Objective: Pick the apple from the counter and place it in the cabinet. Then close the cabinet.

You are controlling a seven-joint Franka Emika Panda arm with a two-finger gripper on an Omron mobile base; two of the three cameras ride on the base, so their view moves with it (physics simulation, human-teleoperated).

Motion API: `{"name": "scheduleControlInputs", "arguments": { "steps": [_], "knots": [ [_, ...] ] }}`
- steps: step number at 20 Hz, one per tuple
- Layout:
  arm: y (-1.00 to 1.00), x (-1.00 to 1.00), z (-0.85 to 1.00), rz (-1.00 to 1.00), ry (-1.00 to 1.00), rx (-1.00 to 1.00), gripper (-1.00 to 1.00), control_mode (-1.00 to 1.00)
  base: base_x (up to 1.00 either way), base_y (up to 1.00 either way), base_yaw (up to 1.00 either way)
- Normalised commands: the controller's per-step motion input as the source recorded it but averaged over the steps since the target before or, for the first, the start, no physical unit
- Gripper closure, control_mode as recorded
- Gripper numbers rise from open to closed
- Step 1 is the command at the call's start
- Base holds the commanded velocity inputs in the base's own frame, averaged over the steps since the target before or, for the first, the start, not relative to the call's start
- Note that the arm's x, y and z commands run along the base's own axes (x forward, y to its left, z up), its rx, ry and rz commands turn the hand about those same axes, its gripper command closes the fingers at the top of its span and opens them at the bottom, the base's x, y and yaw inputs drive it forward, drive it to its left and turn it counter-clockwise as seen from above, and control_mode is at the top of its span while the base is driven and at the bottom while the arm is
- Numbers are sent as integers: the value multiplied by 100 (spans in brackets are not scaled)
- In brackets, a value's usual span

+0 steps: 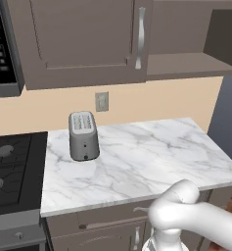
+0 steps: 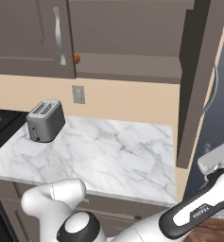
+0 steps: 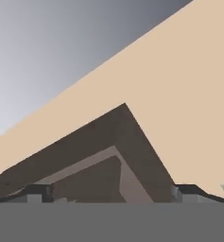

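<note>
Right base view, simulated kitchen: catches the tiny round red-orange apple (image 2: 76,58) already up on the plain shelf of the taupe-brown wooden wall cabinet (image 2: 127,71), peeking out just beside the edge of the closed left door. Leaves the white, grey-veined marble counter (image 2: 108,151) bare of fruit, with the small silver two-slot toaster (image 2: 46,120) near its left end. Shows the cabinet's dark right-hand door (image 2: 198,80) swung wide open over the counter's right end, curved silver bar handle (image 2: 212,90) facing outward, and the white arm with dark joints (image 2: 198,212) reaching up just beside it.

Hand view: looks up at a lower corner of the brown panelled door against the beige wall (image 3: 189,94), with the gripper (image 3: 112,193) spread wide, dark tips far apart at the bottom edge and nothing held between them.

Leaves, by this reading, only the closing of the door. Risks a glancing push: with fingers this far apart and set near a corner, could slide off the panel's edge and leave the door ajar. Risks, too, snagging on the curved handle if the sweep passes on the outer face. Could jar the cabinet with a hard slam and set the apple, seemingly close to the shelf's front, rolling toward the gap before the door shuts. Cannot tell from these angles whether the gripper touches the door yet.
</note>
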Motion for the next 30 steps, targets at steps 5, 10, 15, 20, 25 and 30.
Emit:
{"name": "scheduleControlInputs", "arguments": {
  "steps": [5, 10, 15, 20, 25, 30],
  "knots": [
    [29, 0, 67, 5, -22, -29, -100, -100, 0, 0, 0],
    [62, -1, 46, 12, -26, -39, -100, -100, 0, 0, 0],
    [93, -2, 40, 17, -29, -47, -100, -100, 0, 0, 0],
    [100, 0, 48, 12, -25, -47, -100, -100, 0, 0, 0],
    [100, 0, 48, 8, -21, -44, -100, -100, 0, 0, 0],
    [89, 4, 39, 1, -12, -37, -100, -100, 0, 0, 0]
  ]
}}
